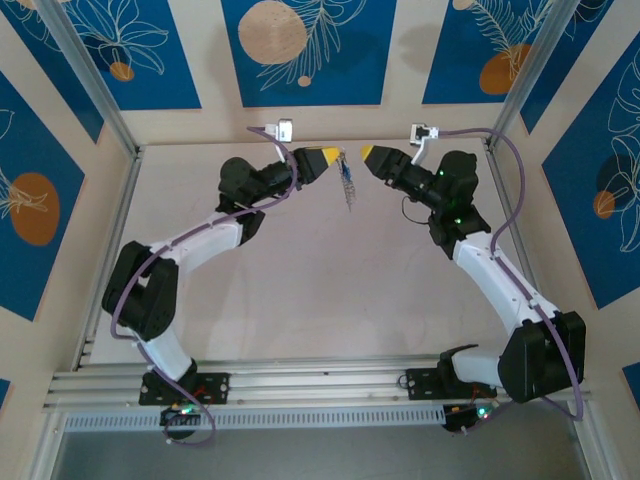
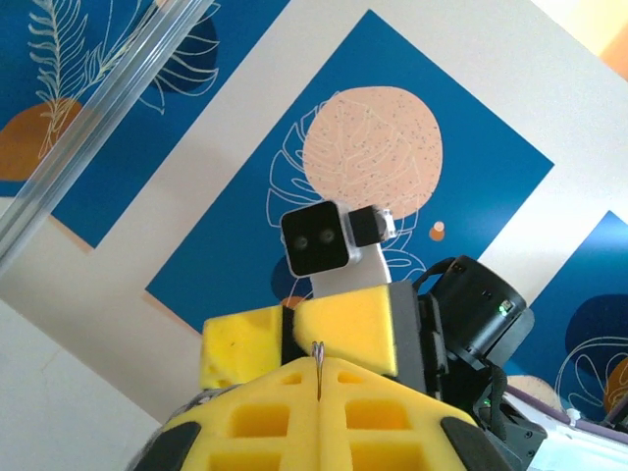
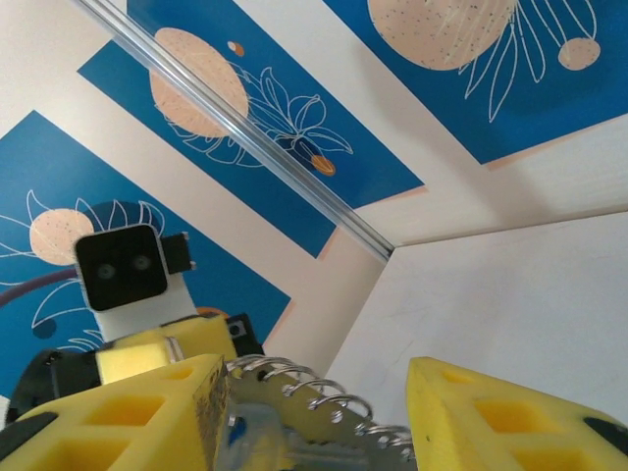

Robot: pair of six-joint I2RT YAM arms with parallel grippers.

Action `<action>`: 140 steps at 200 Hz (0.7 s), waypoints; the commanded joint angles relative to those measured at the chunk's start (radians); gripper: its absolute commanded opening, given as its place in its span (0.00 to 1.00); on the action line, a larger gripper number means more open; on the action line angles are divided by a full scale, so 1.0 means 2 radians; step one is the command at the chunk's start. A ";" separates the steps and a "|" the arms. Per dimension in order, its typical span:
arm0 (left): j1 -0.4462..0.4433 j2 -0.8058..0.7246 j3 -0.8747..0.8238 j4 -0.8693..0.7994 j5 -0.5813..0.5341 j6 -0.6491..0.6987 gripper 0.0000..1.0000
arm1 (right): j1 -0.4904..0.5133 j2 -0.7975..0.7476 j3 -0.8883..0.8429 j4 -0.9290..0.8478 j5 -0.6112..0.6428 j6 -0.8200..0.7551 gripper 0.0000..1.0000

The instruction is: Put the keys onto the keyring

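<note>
Reaching in from both sides, the two arms were close together over the far middle of the tabletop (image 1: 300, 300). The left arm (image 1: 190, 240) stretched from the near left and the right arm (image 1: 495, 270) from the near right. Their yellow tips faced each other, near but apart.

The left end effector (image 1: 333, 159) was clenched tight. In the left wrist view its two yellow pads (image 2: 392, 417) were pressed together, and a thin silver bit (image 2: 318, 355) stuck out from the line between them.

The right end effector (image 1: 366, 152) had its fingers apart.

In the top view the keyring (image 1: 347, 186) hung down from the left tip, up in the air over the tabletop. It was between the two tips and closer to the left one. It looked grey with some blue in it, and it was too small there to tell its parts.

In the right wrist view a shiny curly wire strip (image 3: 324, 397) of the keyring ran across the gap between the two yellow fingers (image 3: 128, 412). I could not tell if the fingers touched it.

A pale blue blurry bit (image 3: 245, 434) sat just beside the left-hand finger in that view, under the curly strip. It might have been the key's head, but it was too blurry to be sure.
</note>
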 commanded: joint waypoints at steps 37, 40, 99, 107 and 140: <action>0.004 0.010 0.001 0.069 -0.011 -0.025 0.00 | 0.001 0.029 0.018 0.072 -0.036 0.031 0.51; 0.004 0.010 0.001 0.070 -0.012 -0.026 0.00 | 0.002 0.031 0.018 0.075 -0.037 0.033 0.51; 0.004 0.017 0.001 0.070 -0.014 -0.025 0.00 | 0.019 0.031 0.014 0.099 -0.038 0.038 0.49; 0.004 0.017 0.001 0.070 -0.014 -0.025 0.00 | 0.021 0.030 0.015 0.096 -0.037 0.035 0.49; 0.004 0.020 0.002 0.070 -0.012 -0.025 0.00 | 0.032 0.035 0.023 0.091 -0.038 0.030 0.48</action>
